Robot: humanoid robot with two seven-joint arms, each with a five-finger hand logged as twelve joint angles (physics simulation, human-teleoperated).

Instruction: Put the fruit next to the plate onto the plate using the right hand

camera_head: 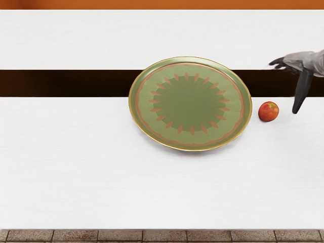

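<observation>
Green, gold-rimmed plate point(190, 104) lying flat on the white table point(76, 167); just right of its rim, not touching, red apple point(269, 111) on the tabletop; up and right of the apple, right hand point(298, 63), fingers spread, holding nothing, one dark finger pointing down beside the fruit, apart.

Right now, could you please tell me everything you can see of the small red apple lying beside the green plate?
The small red apple is round and glossy, red with a yellowish patch near its top. It sits on the white table, just right of the round green plate, close to its gold rim but apart from it. The right hand hangs open above and to its right, not touching it.
</observation>
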